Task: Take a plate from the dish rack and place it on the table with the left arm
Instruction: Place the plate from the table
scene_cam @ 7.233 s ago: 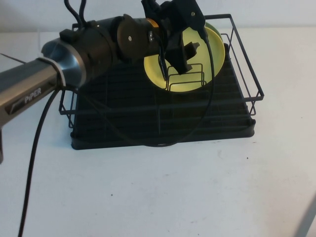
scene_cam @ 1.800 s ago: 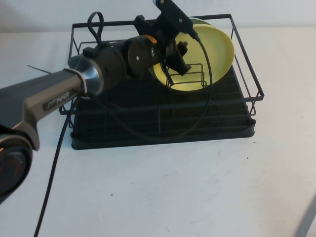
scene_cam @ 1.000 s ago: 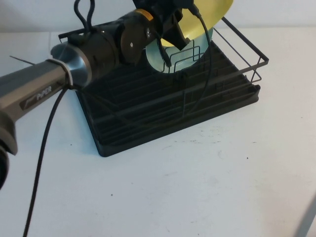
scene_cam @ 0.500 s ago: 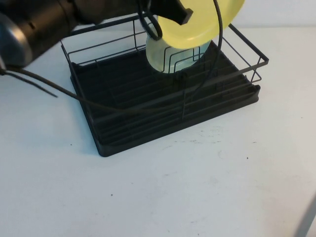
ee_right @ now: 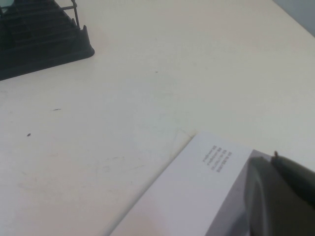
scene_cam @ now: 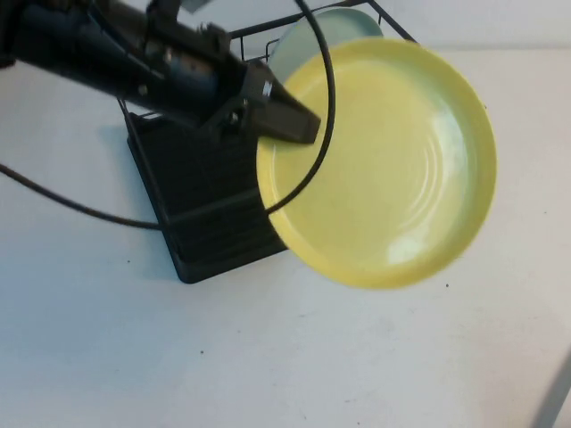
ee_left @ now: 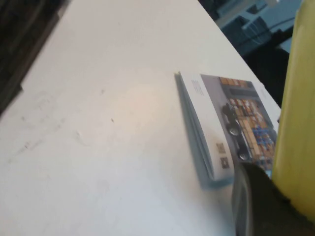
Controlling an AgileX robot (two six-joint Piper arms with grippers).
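My left gripper (scene_cam: 297, 127) is shut on the left rim of the pale yellow plate (scene_cam: 384, 160) and holds it in the air, tilted, above the right part of the dish rack (scene_cam: 192, 201) and the white table (scene_cam: 268, 357). The plate hides much of the rack. In the left wrist view the plate's edge (ee_left: 298, 98) stands beside a black finger (ee_left: 253, 204). A mint-blue plate (scene_cam: 312, 36) still stands in the rack behind. My right gripper (ee_right: 283, 196) rests low at the near right, over a white booklet (ee_right: 187, 196).
The rack sits skewed at the back left; its corner shows in the right wrist view (ee_right: 44, 34). A printed booklet (ee_left: 221, 128) lies on the table near the right edge. A sliver of the booklet shows at bottom right. Black cable (scene_cam: 80, 207) hangs at left.
The left arm has lifted the yellow plate out of the rack and swung it up and to the right. The rack got dragged askew. The mint-blue plate stayed in the rack.
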